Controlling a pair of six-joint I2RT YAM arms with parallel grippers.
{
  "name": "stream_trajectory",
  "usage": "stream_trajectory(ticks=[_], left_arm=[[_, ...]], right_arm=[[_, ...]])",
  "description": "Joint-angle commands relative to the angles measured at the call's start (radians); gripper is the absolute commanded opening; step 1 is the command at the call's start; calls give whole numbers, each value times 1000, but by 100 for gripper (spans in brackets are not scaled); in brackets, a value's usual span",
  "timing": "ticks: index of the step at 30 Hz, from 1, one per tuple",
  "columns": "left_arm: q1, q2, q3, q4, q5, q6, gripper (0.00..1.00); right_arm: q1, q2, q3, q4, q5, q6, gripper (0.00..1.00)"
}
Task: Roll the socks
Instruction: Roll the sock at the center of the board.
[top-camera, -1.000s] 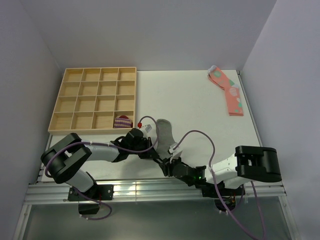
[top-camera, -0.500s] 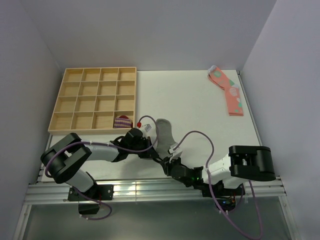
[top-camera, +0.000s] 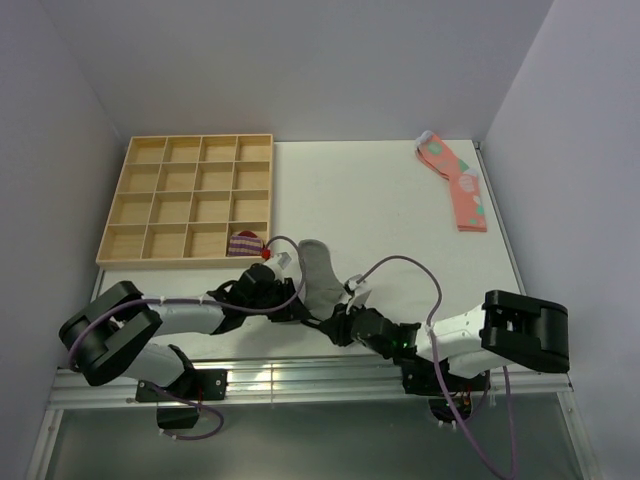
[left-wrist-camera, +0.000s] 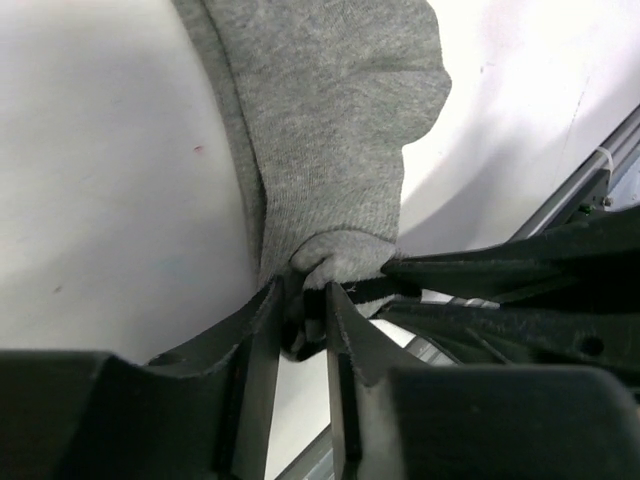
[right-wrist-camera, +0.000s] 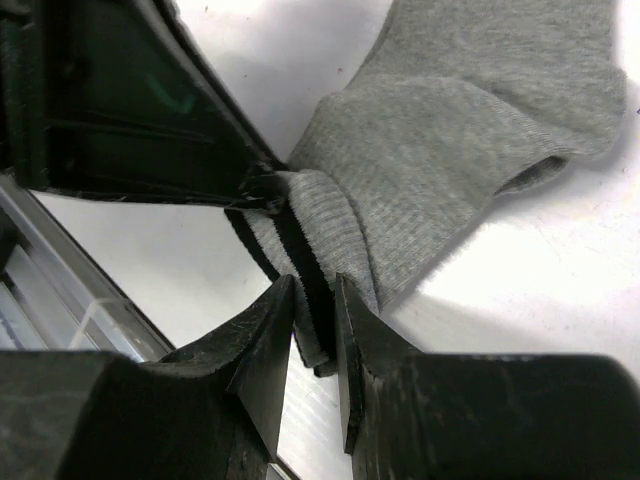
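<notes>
Grey sock (top-camera: 320, 272) lies on the white table (top-camera: 390, 200), near edge, about centre, between the two arms. Toe end points away from the bases and lies flat; the cuff end with its dark stripes is nearest the bases and is bunched up. Right fingers (right-wrist-camera: 280, 310) are closed on the striped cuff, with a dark stripe running straight down between them, pinched. Left fingers (left-wrist-camera: 335, 310) stand a narrow gap apart at a bunched bit of the cuff end, something dark in the gap; can't tell whether they actually clamp it. In the left wrist view the right arm's black fingers come in from the right and meet the same bunch, so both tips are nearly touching. Wooden tray (top-camera: 135, 165) with compartments sits far left. A purple-striped bundle (top-camera: 245, 243) is in its near right compartment. Pink socks (top-camera: 460, 185) lie at the far right corner, well apart from the grey one.
</notes>
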Motion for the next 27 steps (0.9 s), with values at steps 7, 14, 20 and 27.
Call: stream_trajectory(ticks=[7,14,20,27], left_arm=[[2,-85,-94,-38,-113,18,36],[-24,-185,-153,64,-171,26,39],[-41,-263,-176,96,-220,55,42],[-69,-364,-207,154,-295,120,44]], right_arm=[[-153,92,124,-236,-371,-9,28],[-288,148,89,-144,-606,29,28],[-362,186,114,-166,-750,37,27],[-445,252,158,-221,-877,35,27]])
